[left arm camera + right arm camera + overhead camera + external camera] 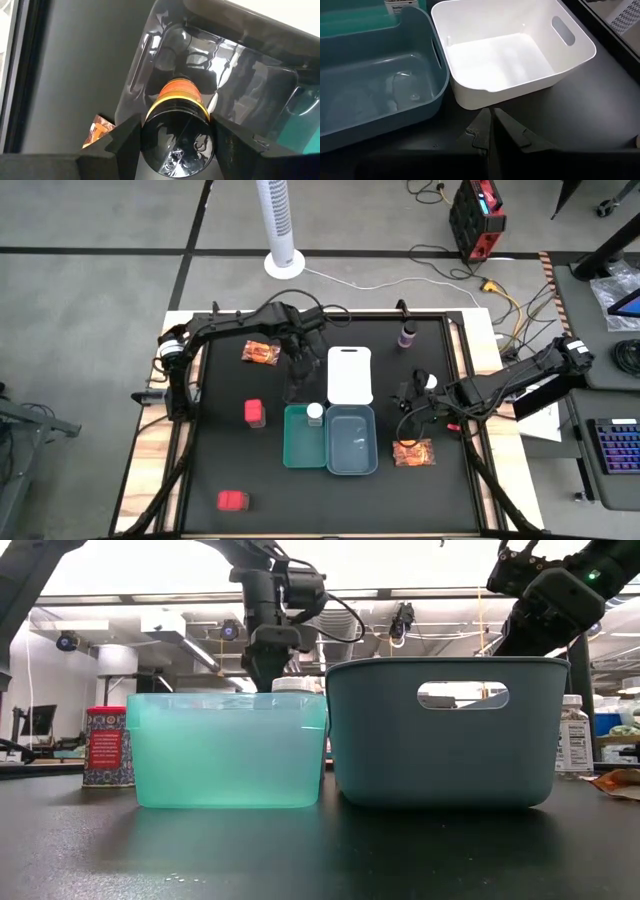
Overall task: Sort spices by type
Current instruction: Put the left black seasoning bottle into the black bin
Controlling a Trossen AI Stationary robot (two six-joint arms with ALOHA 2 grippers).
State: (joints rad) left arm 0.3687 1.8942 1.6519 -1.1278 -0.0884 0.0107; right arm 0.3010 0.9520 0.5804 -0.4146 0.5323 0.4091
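Here we hold the black-capped bottle in our left gripper over the clear tray; lower fully before releasing. Right gripper waits closed, empty.

Black worktop is carrying teal tray, grey-blue tray, white tray, two red boxes, orange-red packets.
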